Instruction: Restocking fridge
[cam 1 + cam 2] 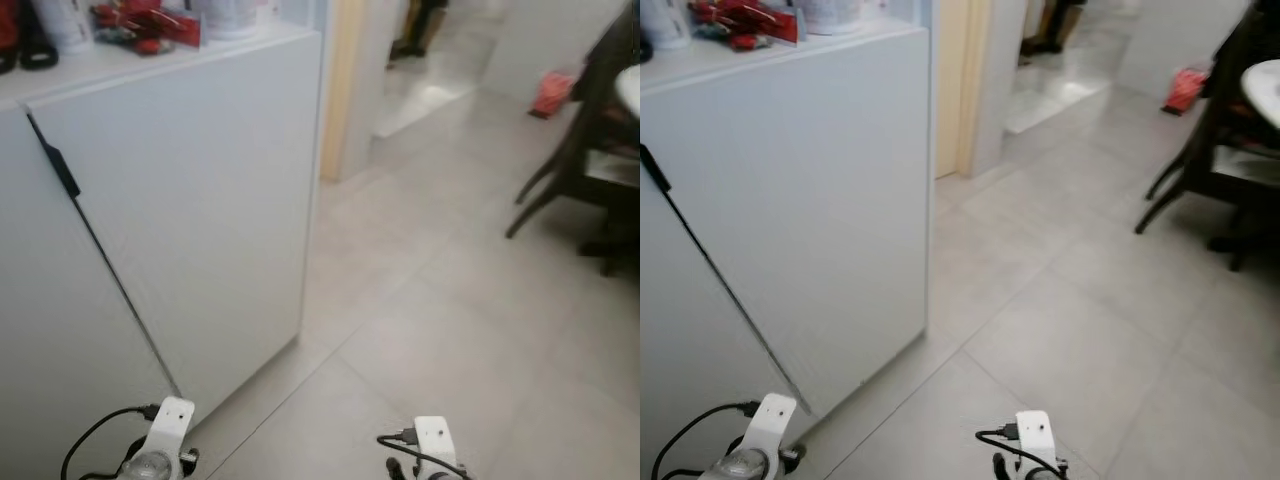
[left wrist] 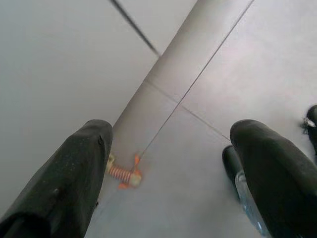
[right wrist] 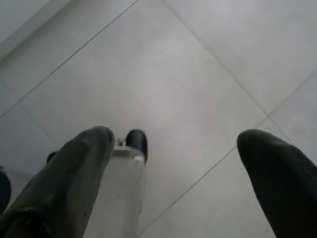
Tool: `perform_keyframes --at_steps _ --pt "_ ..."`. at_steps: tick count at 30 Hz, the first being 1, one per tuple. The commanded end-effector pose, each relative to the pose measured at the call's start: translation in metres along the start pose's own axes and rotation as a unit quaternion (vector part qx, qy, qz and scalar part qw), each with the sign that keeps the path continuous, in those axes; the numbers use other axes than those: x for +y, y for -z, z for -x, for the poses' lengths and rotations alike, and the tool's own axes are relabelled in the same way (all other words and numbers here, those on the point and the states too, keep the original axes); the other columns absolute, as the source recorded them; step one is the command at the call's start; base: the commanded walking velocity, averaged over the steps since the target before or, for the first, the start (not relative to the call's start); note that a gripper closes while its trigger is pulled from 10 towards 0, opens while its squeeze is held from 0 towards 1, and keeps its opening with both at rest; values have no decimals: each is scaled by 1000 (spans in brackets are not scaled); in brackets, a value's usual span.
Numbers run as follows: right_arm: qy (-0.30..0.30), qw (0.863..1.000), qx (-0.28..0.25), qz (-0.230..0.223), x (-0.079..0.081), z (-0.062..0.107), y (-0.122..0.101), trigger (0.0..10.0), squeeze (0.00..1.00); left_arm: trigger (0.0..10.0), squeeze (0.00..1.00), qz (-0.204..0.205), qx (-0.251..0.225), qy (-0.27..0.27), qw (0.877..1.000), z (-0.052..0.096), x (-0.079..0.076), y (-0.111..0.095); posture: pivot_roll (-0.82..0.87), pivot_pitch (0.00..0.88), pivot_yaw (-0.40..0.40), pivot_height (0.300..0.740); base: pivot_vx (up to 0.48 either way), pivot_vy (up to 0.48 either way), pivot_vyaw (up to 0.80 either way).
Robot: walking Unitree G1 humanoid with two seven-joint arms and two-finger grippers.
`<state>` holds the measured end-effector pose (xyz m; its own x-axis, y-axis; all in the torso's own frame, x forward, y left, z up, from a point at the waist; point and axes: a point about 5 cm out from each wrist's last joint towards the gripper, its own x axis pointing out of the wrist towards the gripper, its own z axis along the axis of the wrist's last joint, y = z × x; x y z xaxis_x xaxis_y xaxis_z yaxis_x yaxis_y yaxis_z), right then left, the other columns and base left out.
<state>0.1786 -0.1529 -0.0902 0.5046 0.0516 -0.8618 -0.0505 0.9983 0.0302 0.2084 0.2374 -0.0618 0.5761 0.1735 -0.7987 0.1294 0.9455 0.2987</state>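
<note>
A white fridge-like unit (image 1: 200, 200) stands at my left, its doors closed, with a dark seam and a black handle (image 1: 60, 165). On its top lie red packets (image 1: 145, 25) and white containers (image 1: 230, 15). Both arms hang low, and their white wrists (image 1: 168, 430) (image 1: 432, 445) show at the bottom edge. The left gripper (image 2: 173, 131) is open over the floor tiles beside the unit's base. Empty and open too, the right gripper (image 3: 176, 136) hangs over bare tiles, with my own foot (image 3: 136, 141) below it.
A small orange spring-like object (image 2: 124, 173) lies on the floor by the unit. Dark chair and table legs (image 1: 575, 170) stand at the right. A red item (image 1: 552, 92) sits on the floor beyond. A doorway (image 1: 430, 70) opens ahead past a pale wall corner (image 1: 340, 90).
</note>
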Motion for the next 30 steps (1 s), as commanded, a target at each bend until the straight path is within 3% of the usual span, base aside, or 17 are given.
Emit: perform_keyframes --at_steps 1,30 --pt "-2 1000 7 -3 3 0 4 10000 0 10000 0 2 7 5 1000 0 -2 2 -106 0 -28 740 0 0 -744" --pt "3 1000 9 -10 3 0 4 10000 0 10000 0 0 7 37 999 0 -3 1 -105 0 -20 740 0 0 -743"
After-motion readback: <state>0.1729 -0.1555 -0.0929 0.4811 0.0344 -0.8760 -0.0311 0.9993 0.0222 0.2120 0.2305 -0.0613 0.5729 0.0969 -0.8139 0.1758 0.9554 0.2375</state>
